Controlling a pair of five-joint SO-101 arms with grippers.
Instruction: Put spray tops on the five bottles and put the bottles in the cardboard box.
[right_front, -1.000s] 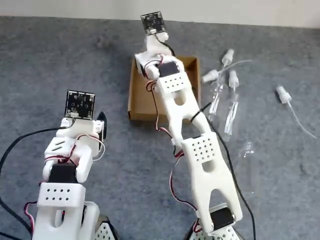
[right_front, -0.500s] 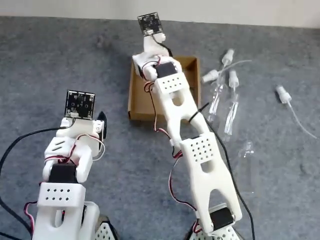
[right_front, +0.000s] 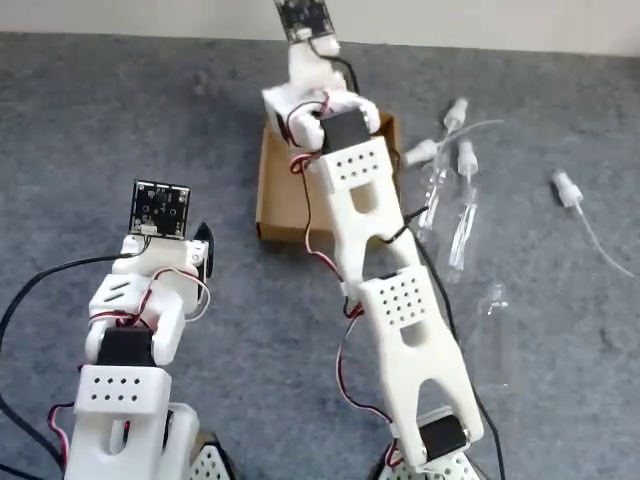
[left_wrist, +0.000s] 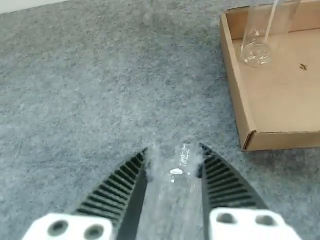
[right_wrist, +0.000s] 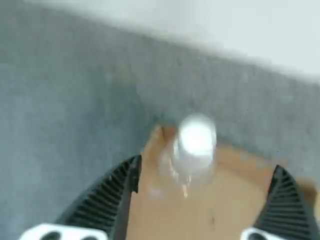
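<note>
Left gripper (left_wrist: 172, 156): nearest of all, low over the grey table surface (right_front: 110, 130), its black jaws closed on a clear bottle.
Held bottle (left_wrist: 179, 172): lies lengthways between the jaws, one end poking out just past the fingertips.
Left arm (right_front: 140, 300): in the high view it sits at the near left of the table, with the cardboard box ahead of it and off to the right, apart from it.
Lone bottle (right_front: 490, 310): clear, lying on the surface just beside the lower link of the right arm (right_front: 410, 340).
Pair of bottles (right_front: 445, 205): farther out, lying side by side to the right of the box, a white spray head at the far end of each.
Loose spray top (right_front: 567, 188): white, with a thin tube trailing toward the near side, well apart from the pair at the right.
Second spray top (right_front: 456, 112): beyond the pair, its tube curving off to the right.
Cardboard box (right_front: 278, 205): shallow and brown, partly covered by the right arm stretched over it.
Right gripper (right_wrist: 205, 165): above the far end of the box, jaws spread wide, gripping nothing.
Boxed bottle (right_wrist: 195, 142): stands in the far corner of the box with a white top on it, between the spread jaws and apart from both.
</note>
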